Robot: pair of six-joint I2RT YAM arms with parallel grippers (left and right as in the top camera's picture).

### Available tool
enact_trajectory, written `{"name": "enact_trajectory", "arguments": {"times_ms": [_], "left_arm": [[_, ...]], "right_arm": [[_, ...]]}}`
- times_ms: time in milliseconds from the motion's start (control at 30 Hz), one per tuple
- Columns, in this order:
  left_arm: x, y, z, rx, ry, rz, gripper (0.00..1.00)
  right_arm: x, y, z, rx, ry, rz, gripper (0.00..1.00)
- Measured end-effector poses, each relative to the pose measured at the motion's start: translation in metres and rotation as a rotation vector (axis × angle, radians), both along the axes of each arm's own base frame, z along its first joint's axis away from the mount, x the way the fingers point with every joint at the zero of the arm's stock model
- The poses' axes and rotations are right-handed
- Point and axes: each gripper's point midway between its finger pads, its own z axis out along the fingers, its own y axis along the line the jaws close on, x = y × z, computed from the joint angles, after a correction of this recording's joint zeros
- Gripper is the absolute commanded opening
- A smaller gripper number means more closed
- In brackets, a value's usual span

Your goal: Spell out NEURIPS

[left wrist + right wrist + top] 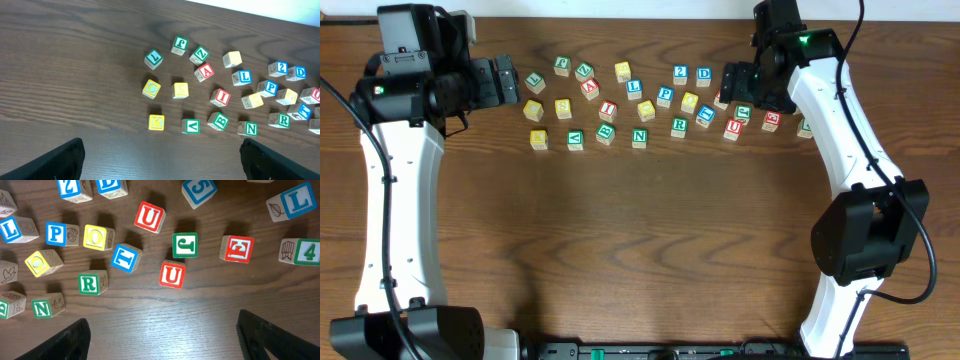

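Observation:
Light-wood letter cubes lie scattered along the table's far side. Green N (639, 138) (250, 129) (42, 308), green R (678, 127) (89, 283), blue P (665, 96) (56, 234), red I (608, 110) (222, 97), red U (733, 128) (172, 275) and yellow S (563, 107) (180, 90) all show. A second red U (150, 216) lies behind. I cannot make out an E for certain. My left gripper (508, 82) (161, 150) is open and empty left of the cubes. My right gripper (732, 85) (162, 325) is open and empty over their right end.
Other cubes lie mixed in: blue L (153, 58), red A (205, 72), yellow K (156, 122), blue 2 (680, 73), blue D (704, 75), green 4 (307, 251). Bare wood table (640, 250) stretches toward the front.

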Motion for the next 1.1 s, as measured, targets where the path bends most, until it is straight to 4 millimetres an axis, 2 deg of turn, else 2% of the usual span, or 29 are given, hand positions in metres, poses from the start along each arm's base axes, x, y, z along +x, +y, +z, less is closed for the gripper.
{"name": "enact_trajectory", "arguments": {"times_ms": [633, 867, 1100], "left_arm": [[0.0, -0.0001, -0.0002, 0.0, 0.001, 0.0, 0.98], [0.0001, 0.0, -0.0001, 0.0, 0.0, 0.0, 0.98], [0.0008, 0.0, -0.0016, -0.001, 0.003, 0.0, 0.98]], "right_arm": [[0.0005, 0.0, 0.0, 0.0, -0.002, 0.0, 0.88], [0.0041, -0.0002, 0.0009, -0.001, -0.018, -0.006, 0.85], [0.0081, -0.0021, -0.0014, -0.003, -0.03, -0.039, 0.77]]}}
